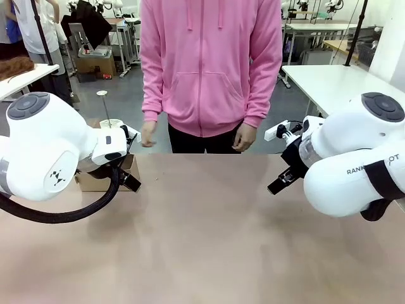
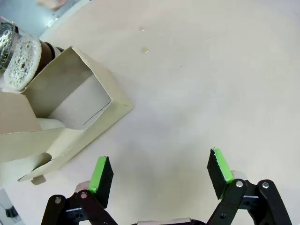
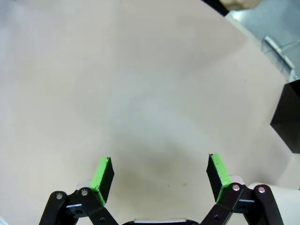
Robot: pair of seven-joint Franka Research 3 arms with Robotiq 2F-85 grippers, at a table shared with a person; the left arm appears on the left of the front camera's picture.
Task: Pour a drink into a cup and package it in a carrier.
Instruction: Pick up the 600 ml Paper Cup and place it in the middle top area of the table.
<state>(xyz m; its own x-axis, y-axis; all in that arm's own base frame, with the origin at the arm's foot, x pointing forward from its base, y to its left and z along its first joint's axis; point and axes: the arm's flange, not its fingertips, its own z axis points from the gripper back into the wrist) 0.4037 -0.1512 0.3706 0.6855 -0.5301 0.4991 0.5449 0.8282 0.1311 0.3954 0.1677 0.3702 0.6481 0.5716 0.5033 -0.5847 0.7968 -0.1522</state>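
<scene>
Front: I see the carrier [image 1: 95,182] on the tabletop [image 1: 202,240] at left, half behind my left arm; the right arm's shell reads "RANK…OT", partly cut off
Left wrist: carrier sits up-left of the left gripper [image 2: 161,171], near one finger, not touching; foamy drink [image 2: 21,61] just beyond it. Jaws wide apart, empty
Right wrist: right gripper [image 3: 161,172] spread wide, holding nothing, black box [image 3: 287,117] off to the side

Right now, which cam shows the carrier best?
Left wrist view: the carrier sits close, with its cardboard walls and open inside plain to see. In the front view the left arm covers most of it, leaving a brown edge under the arm.
</scene>
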